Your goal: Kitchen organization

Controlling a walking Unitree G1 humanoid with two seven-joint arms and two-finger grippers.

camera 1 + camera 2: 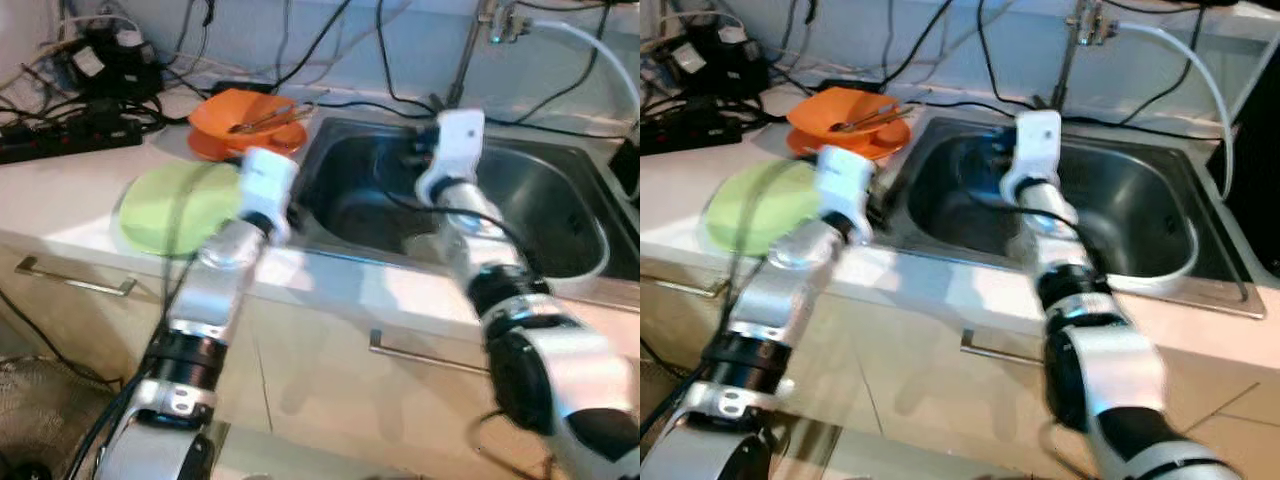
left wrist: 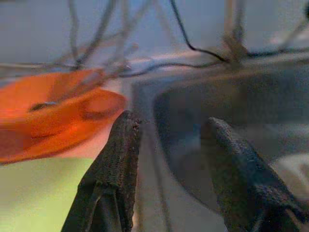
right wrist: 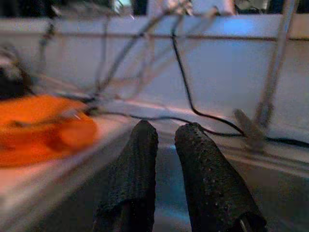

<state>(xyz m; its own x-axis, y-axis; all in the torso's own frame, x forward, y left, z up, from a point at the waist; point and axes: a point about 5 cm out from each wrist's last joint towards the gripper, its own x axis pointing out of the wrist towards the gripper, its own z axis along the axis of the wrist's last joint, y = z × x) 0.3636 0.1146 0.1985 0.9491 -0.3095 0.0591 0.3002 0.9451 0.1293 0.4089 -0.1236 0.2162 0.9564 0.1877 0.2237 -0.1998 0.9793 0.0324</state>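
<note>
Along the back of the pale surface sits a steel sink, with a tap rising behind its far rim and a white hose curving off toward the right. Beside the sink's left edge stand stacked orange bowls with what look like metal utensils lying across the top one. Just in front of the bowls, nearer the surface's front edge, lies a round green plate. At the back left corner a black power strip and a tangle of dark cables lie against the wall. Below the front edge run cabinet fronts with metal handles.

The left gripper reaches over the front edge of the surface, between the green plate and the sink's left rim. Its two black fingers stand well apart, with nothing between them; the sink's left rim shows in the gap.

The right gripper is held out over the sink basin, toward its back left part, pointing at the rear wall. Its fingers are close together, only a slim gap showing, and they hold nothing. The orange bowls sit off to its left on the surface, apart from it.
</note>
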